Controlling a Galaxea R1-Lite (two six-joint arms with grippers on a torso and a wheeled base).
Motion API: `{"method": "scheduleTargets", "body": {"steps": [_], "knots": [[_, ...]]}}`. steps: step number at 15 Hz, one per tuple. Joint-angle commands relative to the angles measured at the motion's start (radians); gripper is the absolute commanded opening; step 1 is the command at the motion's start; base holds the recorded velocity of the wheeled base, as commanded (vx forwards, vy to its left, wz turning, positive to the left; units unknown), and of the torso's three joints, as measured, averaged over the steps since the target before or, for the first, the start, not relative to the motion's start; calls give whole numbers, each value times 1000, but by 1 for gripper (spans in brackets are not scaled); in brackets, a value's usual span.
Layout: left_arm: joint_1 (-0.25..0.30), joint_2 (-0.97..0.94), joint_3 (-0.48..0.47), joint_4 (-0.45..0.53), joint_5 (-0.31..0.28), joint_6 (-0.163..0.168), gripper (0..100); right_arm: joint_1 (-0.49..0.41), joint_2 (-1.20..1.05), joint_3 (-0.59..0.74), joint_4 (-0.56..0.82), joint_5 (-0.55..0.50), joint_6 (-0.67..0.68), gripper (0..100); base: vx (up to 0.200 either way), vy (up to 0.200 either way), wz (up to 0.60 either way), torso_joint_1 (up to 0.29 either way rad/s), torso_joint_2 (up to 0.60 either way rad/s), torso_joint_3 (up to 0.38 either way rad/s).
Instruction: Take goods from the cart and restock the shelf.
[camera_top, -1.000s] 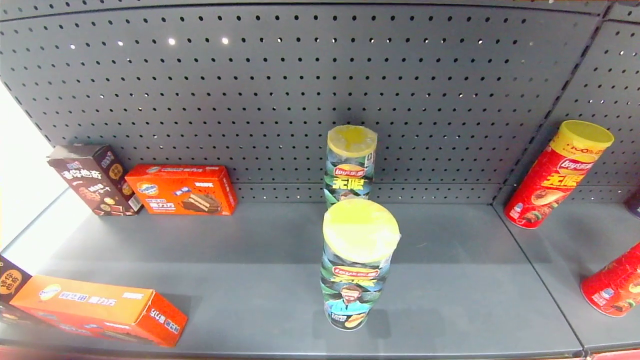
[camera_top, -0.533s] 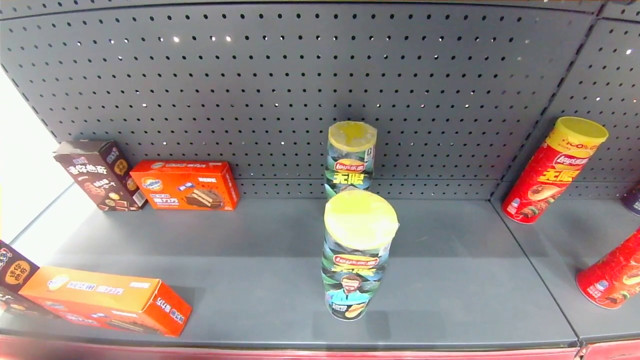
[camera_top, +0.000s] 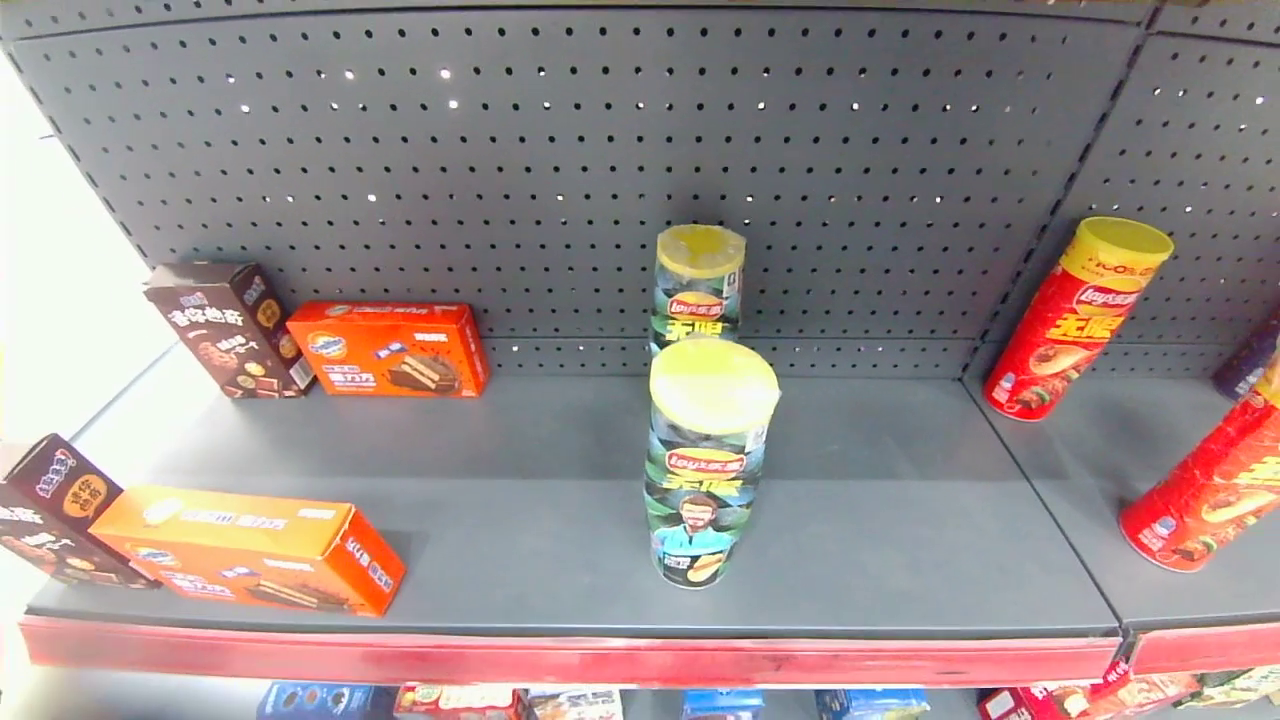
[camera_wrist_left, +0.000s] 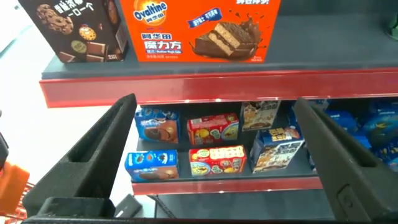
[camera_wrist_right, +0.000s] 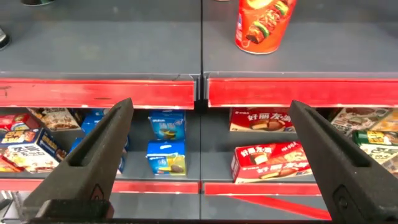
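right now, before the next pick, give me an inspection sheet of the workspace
surface: grey shelf, red front edge
job's things: front green tube and rear green tube upright, one behind the other; red tubes on the right section; orange boxes and brown boxes at left
clutter: nothing seen
hands: left hand open, empty; right hand open, empty
cables: nothing seen
surroundings: pegboard back; stocked lower shelf
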Motion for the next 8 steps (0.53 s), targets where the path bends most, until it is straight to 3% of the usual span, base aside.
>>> {"method": "scheduleTargets", "body": {"steps": [1, 8], "knots": [[0, 0, 0, 0, 0, 0, 100, 0, 1, 0, -1, 0, 0, 100, 0, 0, 0, 0, 0, 0], [0, 0, 0, 0, 0, 0, 100, 0, 1, 0, -1, 0, 0, 100, 0, 0, 0, 0, 0, 0]]}}
